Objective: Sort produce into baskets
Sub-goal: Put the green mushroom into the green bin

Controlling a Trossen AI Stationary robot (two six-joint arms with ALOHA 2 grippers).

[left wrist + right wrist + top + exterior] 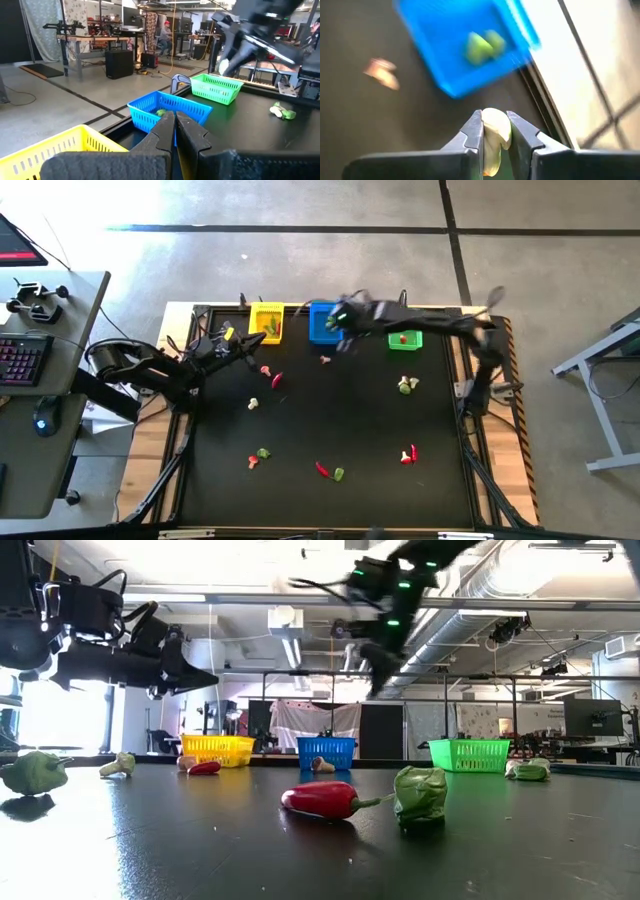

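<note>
The right gripper is pinching a pale mushroom piece up in the air, close to the blue basket. Green pieces are lying inside that basket. The left gripper is waiting near the yellow basket, jaws squeezed together on nothing.

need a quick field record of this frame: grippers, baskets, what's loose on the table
right gripper: shut on a pale produce piece, up in the air near the blue basket
left gripper: shut, empty, by the yellow basket
blue basket contents: green pieces
green basket: one red piece visible
loose on table: red chilli, green piece, several more scattered
</note>
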